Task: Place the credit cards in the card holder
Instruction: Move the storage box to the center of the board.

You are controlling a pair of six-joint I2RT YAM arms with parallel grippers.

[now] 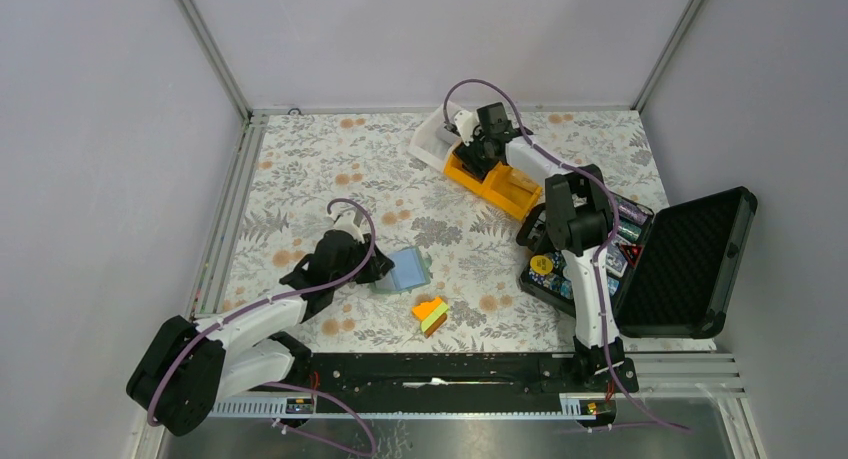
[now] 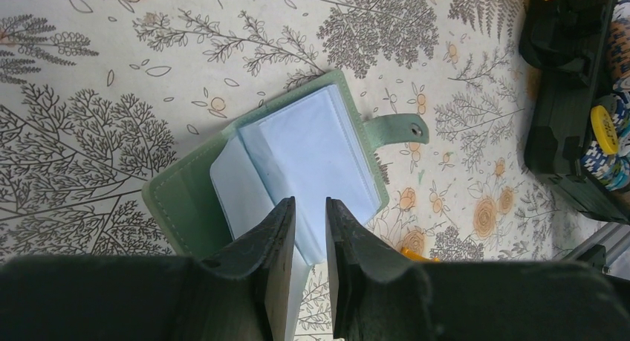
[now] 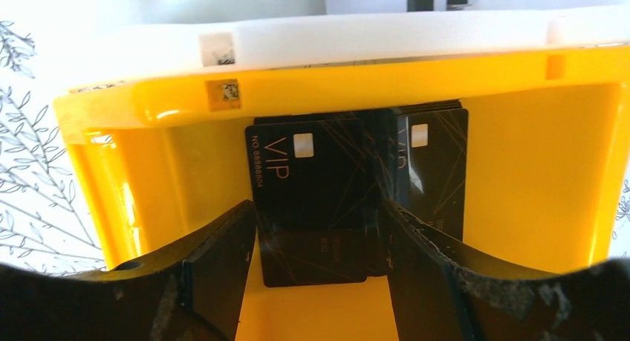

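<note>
The card holder (image 2: 312,140) lies open on the floral cloth, its light-blue inner panel facing up and its green strap to the right. My left gripper (image 2: 310,201) has its tips over that panel, a narrow gap between them and nothing visibly pinched. From above, this gripper (image 1: 378,269) meets the card holder (image 1: 410,269) at its left edge. My right gripper (image 3: 319,207) reaches into the yellow bin (image 3: 520,170), open, with its fingers on either side of a black credit card (image 3: 312,170) marked VIP. A second black card (image 3: 434,163) leans behind it to the right.
A white bin (image 1: 432,139) adjoins the yellow bin (image 1: 500,184) at the back. An open black foam-lined case (image 1: 690,259) with poker chips (image 1: 545,269) stands on the right. An orange-yellow-green wedge block (image 1: 431,314) sits just in front of the card holder.
</note>
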